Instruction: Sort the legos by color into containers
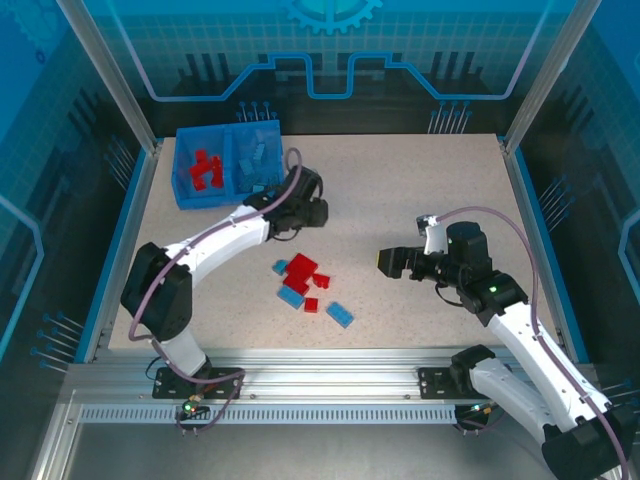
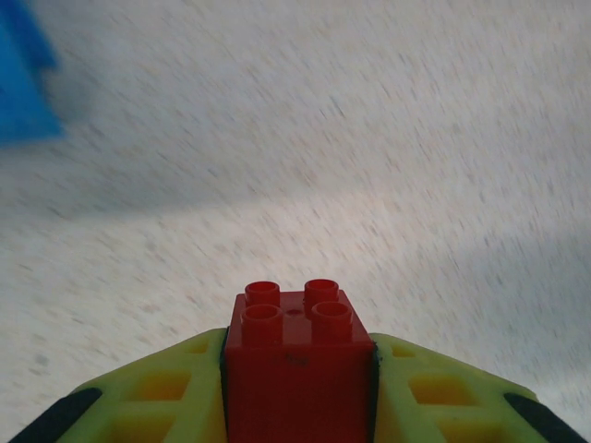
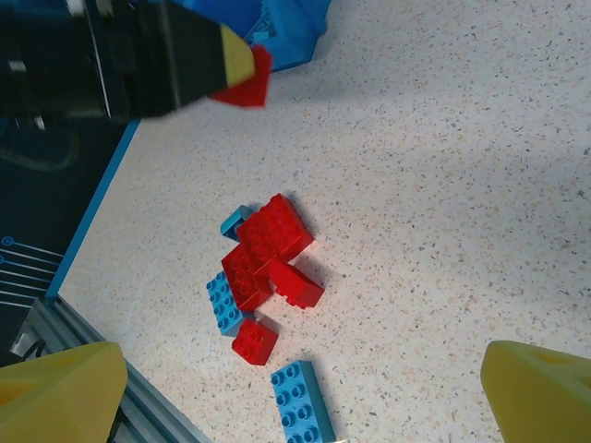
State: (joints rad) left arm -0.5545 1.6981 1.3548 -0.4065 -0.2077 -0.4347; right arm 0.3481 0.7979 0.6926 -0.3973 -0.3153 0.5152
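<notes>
Just beside bin (image 1: 208, 200), left hand (image 1: 314, 209) gripping lego (image 2: 297, 369)

Lab cell (aluminium frame (image 1: 320, 385), panels (image 1: 330, 60))

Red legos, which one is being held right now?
The four-stud red brick, clamped between the jaws of the left gripper. The other reds lie loose in the pile or sit in the bin.
</notes>
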